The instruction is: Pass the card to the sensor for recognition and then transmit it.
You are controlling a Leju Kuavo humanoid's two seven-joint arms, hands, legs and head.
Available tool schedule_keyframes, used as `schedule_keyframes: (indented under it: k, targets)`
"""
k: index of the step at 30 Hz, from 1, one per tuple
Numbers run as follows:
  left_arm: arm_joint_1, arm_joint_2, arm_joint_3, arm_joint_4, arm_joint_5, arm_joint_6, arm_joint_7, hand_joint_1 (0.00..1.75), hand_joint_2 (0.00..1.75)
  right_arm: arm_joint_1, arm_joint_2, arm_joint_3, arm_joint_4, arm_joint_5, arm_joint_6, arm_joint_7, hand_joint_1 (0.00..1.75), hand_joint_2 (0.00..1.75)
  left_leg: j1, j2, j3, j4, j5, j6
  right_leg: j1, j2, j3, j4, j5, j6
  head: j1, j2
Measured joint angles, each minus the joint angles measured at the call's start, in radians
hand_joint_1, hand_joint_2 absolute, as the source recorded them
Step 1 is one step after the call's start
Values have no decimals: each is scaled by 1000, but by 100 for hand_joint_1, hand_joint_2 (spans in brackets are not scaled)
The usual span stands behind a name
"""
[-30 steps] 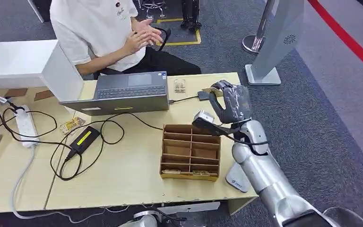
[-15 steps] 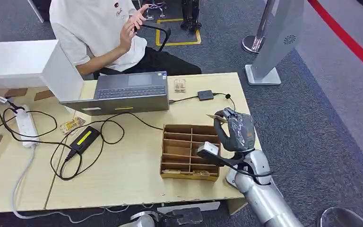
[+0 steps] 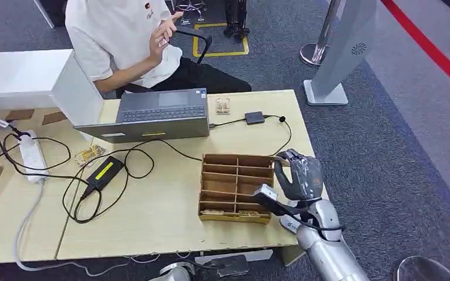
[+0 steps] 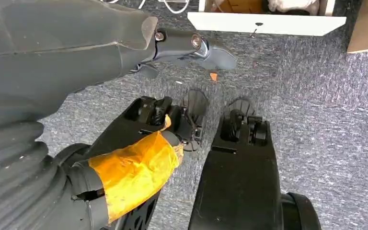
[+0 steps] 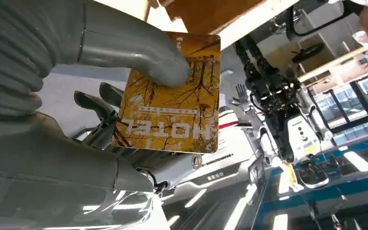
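The right hand has come back from the sensor. A second ago it hovered over that small black box at the table's far edge; now it is moving at the table's right edge, about midway, at about 3 o'clock of the tray, with the sensor well apart at 11 o'clock from it.

The card is in that hand. In the right wrist view the thick thumb presses on the yellow face of the card and the dark fingers back it from behind, so the fingers are clamped on the card.

By my reading the recognition step is probably done and the handing-over step is beginning. The person sits behind the laptop, at about 11 o'clock across the table, one hand raised near the chest and not reaching out. The card has to travel that way or go to the tray; I cannot tell which.

The left hand hangs low over the floor. Its fingers look loosely bent with nothing in them, but whether they are apart or together I cannot tell.
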Motion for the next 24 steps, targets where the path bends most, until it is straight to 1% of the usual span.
schedule_keyframes:
  k: [10,15,24]
  targets:
    - [3,0,27,4,-18,5,8,0,175,2,-1,-48,79,22,-43,9,175,175,0,0,0,0,0,0,0,0,0,0,0,0,0,0]
    - [2,0,48,7,-24,5,12,0,175,1,-18,-85,110,45,-53,26,175,175,0,0,0,0,0,0,0,0,0,0,0,0,0,0]
    - [2,0,69,11,-35,7,21,0,175,15,-47,-141,133,53,-56,28,175,175,0,0,0,0,0,0,0,0,0,0,0,0,0,0]
